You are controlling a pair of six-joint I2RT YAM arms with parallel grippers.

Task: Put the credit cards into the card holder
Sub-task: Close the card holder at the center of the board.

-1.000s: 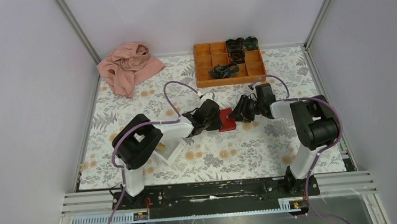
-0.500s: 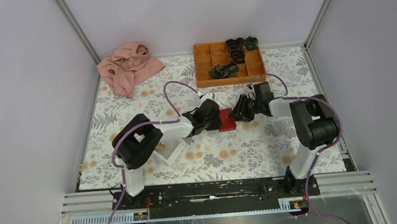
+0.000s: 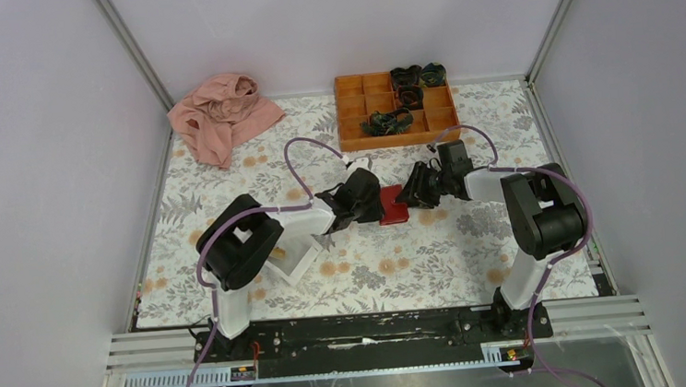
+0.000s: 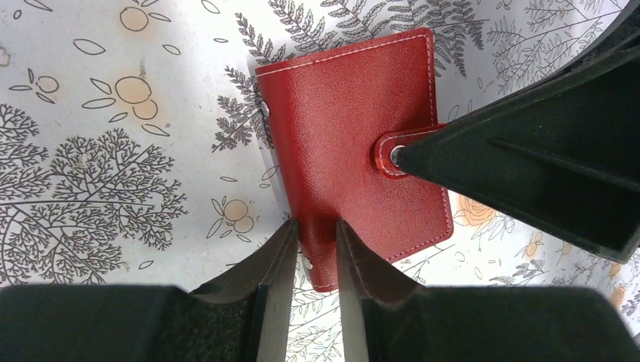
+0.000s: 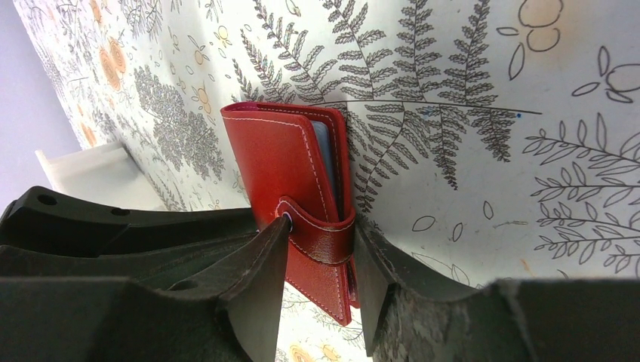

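Observation:
The card holder (image 3: 393, 206) is a dark-red wallet, folded shut on the floral cloth at mid-table. In the left wrist view my left gripper (image 4: 313, 243) is shut on the card holder's (image 4: 355, 136) near spine edge. In the right wrist view my right gripper (image 5: 321, 240) is shut across the card holder's (image 5: 275, 162) open edge, with the snap tab (image 5: 323, 235) between the fingers. A pale blue lining shows in the fold. The tab is still snapped. From above, the left gripper (image 3: 373, 206) and the right gripper (image 3: 408, 195) meet over the wallet. The credit cards do not show clearly.
A white tray (image 3: 296, 260) lies under my left arm, and it also shows in the right wrist view (image 5: 98, 177). An orange compartment box (image 3: 395, 108) with dark items stands at the back. A pink cloth (image 3: 222, 118) is bunched at the back left.
Both grippers have shifted only slightly and keep their hold. The card holder stays in the same place between them.

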